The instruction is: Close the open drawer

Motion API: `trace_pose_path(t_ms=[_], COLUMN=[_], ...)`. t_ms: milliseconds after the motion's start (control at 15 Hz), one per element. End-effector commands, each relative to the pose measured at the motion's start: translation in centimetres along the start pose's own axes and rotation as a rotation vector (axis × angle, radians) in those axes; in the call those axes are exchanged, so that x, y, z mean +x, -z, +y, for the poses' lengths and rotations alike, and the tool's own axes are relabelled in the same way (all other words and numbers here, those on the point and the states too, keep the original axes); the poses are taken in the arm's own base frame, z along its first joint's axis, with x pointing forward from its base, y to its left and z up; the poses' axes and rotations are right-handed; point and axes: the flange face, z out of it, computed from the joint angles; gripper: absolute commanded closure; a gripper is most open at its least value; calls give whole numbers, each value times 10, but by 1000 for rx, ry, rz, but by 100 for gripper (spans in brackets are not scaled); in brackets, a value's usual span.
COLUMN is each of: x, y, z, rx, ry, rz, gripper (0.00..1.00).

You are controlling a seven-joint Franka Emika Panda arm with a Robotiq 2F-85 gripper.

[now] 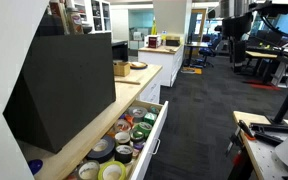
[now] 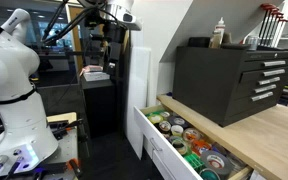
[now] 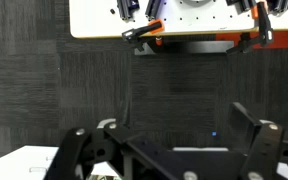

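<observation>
Exterior view: the drawer (image 1: 154, 135) stands well out from under the wooden bench (image 1: 134, 82), full of tape rolls, with its white front panel facing the aisle. Exterior view: same drawer (image 2: 156, 148), below the black tool chest (image 2: 229, 75); the arm (image 2: 9, 75) is well apart from it across the carpet. Wrist view: gripper (image 3: 164, 135) with jaws wide apart, holding nothing, over dark carpet (image 3: 104, 90); the drawer is only partly visible here. Judgement: approach phase. Bring the jaws to the panel's middle, probably near the handle (too small to place), and push squarely along the slide. An off-centre push could rack it.
</observation>
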Motion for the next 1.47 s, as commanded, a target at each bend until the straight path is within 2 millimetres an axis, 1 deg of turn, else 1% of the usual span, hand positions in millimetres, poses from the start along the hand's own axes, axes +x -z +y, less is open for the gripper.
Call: trace_pose_path(t_ms=[0, 467, 667, 933, 1067, 1400], x=[0, 0, 5, 22, 35, 74], y=[0, 0, -1, -10, -17, -46], z=[0, 0, 2, 0, -4, -21], rx=[0, 0, 1, 14, 12, -48], ry=[0, 0, 25, 146, 232, 490], rz=[-1, 0, 12, 48, 74, 124], gripper=[0, 0, 0, 0, 0, 0])
